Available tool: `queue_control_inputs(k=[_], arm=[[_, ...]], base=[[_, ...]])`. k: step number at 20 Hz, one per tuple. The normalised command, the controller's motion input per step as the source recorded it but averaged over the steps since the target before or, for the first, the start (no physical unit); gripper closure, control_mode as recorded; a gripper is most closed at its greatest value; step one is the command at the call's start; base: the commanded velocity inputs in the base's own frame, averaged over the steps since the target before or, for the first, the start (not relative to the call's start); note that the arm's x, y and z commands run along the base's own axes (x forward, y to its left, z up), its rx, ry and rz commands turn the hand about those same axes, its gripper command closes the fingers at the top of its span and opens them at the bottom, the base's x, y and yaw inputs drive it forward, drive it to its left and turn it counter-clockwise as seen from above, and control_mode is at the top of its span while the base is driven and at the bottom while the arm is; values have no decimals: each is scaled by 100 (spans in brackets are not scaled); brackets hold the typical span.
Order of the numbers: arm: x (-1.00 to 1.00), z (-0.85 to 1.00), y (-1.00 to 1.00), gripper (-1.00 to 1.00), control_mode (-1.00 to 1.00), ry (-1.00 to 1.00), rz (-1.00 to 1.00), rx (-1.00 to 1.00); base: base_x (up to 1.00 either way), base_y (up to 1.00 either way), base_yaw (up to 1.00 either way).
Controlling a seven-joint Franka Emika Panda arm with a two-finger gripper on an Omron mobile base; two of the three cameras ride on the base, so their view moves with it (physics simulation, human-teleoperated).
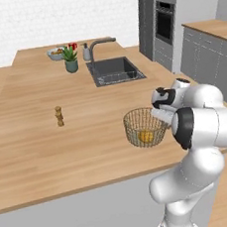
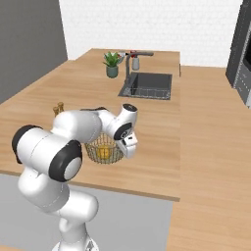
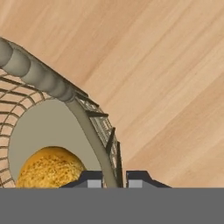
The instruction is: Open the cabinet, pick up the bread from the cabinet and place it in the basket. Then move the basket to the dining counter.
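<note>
Though wire-meshed, tan basket (image 1: 144,127) bowl-shaped.

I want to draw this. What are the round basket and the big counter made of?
The round tan open-mesh basket looks like thin bronze-coloured metal wire: you see through its grid. The broad light-brown dining counter looks like matte wood, with streaky grain lines, though it could be laminate.

Bread (image 1: 146,136) lies in the basket (image 1: 136,120), above the near part of the counter (image 1: 35,154). The fingers (image 3: 94,179) straddle the basket's right wall. A pepper mill (image 1: 59,116) stands left; sink (image 1: 114,70), faucet (image 1: 97,45) and potted plant (image 1: 70,59) behind.
</note>
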Motion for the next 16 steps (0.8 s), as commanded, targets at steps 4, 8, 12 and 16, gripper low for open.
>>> queue_control_inputs(k=[4, 8, 12, 16], arm=[[0, 0, 3, -100, -100, 0, 0, 0], [0, 4, 1, -100, -100, 0, 0, 0], [0, 27, 1, -100, -100, 0, 2, -6], [0, 46, 3, -100, -100, 0, 1, -15]], base=[[0, 0, 0], [0, 0, 0], [0, 0, 0], [0, 0, 0]])
